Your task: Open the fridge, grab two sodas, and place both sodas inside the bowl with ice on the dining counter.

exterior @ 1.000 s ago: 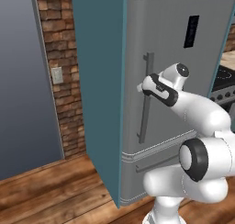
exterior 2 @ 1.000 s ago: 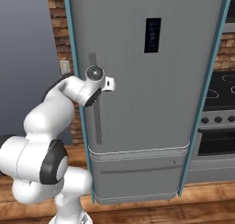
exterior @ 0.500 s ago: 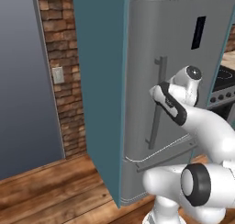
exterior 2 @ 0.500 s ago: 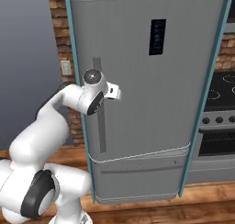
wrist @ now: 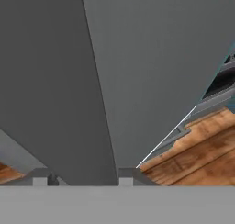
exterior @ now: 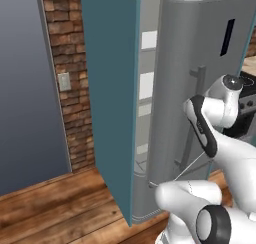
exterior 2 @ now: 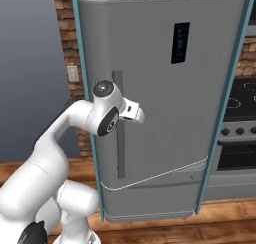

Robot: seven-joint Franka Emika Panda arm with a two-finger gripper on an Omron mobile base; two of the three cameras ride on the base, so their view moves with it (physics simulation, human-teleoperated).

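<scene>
The tall grey fridge (exterior 2: 165, 88) stands ahead with its upper door (exterior: 200, 48) swung partly out. White shelf edges (exterior: 148, 40) show in the gap beside the teal side wall (exterior: 110, 88). My gripper (exterior 2: 122, 113) is shut on the long vertical handle (exterior 2: 119, 148) at mid height. From the left base camera, the gripper (exterior: 196, 107) sits against the handle (exterior: 200, 75). In the hand view the gripper (wrist: 87, 176) presses close to the grey door face (wrist: 151, 71). The sodas are hidden inside the fridge; the bowl with ice and the dining counter are out of view.
A brick wall with a light switch (exterior: 64, 81) and a grey panel (exterior: 25, 88) lie left of the fridge. A stove with an oven (exterior 2: 240, 138) stands right of it. Wooden floor (exterior: 55, 208) runs in front. A dark display (exterior 2: 180, 43) sits on the door.
The upper fridge door has swung out with my hand on the handle, opening a gap on its left side where shelves now show. The arm has drawn back towards the base.
</scene>
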